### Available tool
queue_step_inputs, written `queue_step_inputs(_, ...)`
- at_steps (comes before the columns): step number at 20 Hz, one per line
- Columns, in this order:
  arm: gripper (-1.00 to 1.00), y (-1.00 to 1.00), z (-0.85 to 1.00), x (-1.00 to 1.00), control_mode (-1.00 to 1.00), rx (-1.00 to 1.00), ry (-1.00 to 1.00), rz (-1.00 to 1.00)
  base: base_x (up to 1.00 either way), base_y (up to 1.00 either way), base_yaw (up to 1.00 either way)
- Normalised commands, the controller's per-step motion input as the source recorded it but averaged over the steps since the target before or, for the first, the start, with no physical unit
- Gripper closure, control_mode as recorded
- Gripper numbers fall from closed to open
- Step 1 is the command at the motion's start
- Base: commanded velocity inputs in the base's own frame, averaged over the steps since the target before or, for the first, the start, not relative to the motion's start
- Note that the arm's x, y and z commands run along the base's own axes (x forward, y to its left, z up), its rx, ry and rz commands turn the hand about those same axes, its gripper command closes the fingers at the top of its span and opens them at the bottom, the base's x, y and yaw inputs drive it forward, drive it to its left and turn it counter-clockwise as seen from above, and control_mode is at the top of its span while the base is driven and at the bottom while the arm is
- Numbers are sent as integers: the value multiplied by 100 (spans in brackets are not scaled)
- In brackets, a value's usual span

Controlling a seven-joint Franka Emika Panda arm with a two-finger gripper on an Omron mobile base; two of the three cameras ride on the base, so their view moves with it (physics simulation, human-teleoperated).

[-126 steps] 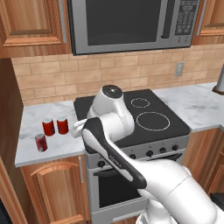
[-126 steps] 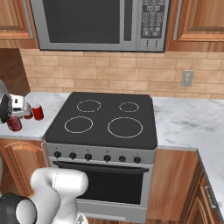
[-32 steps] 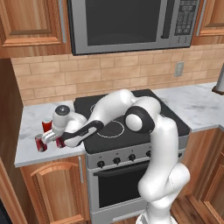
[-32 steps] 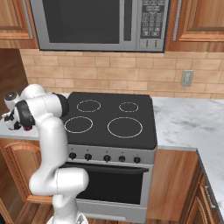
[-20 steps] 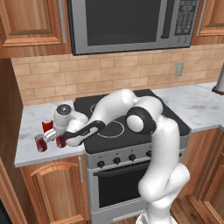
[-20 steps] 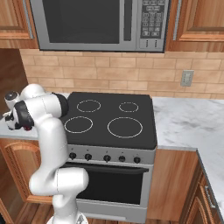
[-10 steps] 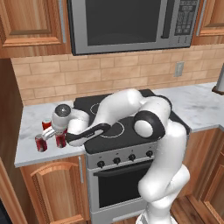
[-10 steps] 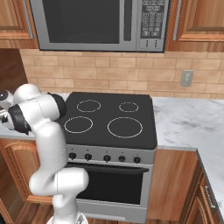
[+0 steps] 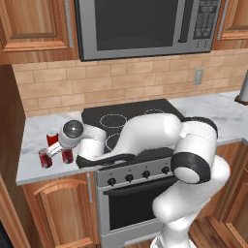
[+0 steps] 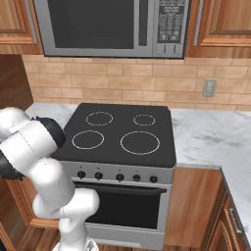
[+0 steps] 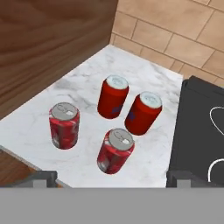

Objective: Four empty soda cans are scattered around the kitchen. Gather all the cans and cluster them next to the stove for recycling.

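Since a second ago the arm has lifted clear of the cans; gripper [image 11: 111, 176] hangs above the desk [image 11: 151, 81], fingers spread wide, holding nothing. Hand view: four soda cans [image 11: 115, 150] upright in a loose cluster near the desk's front edge, just left of the stove [image 11: 199, 127], apparently none touching. Left base view shows three cans, the rest hidden behind the wrist; right base view has the arm blocking them
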Motion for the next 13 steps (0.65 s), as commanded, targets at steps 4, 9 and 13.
queue_step_inputs(4,-100,-53,82,-70,-100,11,-7,0,0,0,0)
queue_step_inputs(9,-100,-55,100,-56,-100,16,2,-5,0,0,0)
queue_step_inputs(13,-100,-60,99,-63,-100,14,14,-8,0,0,0)
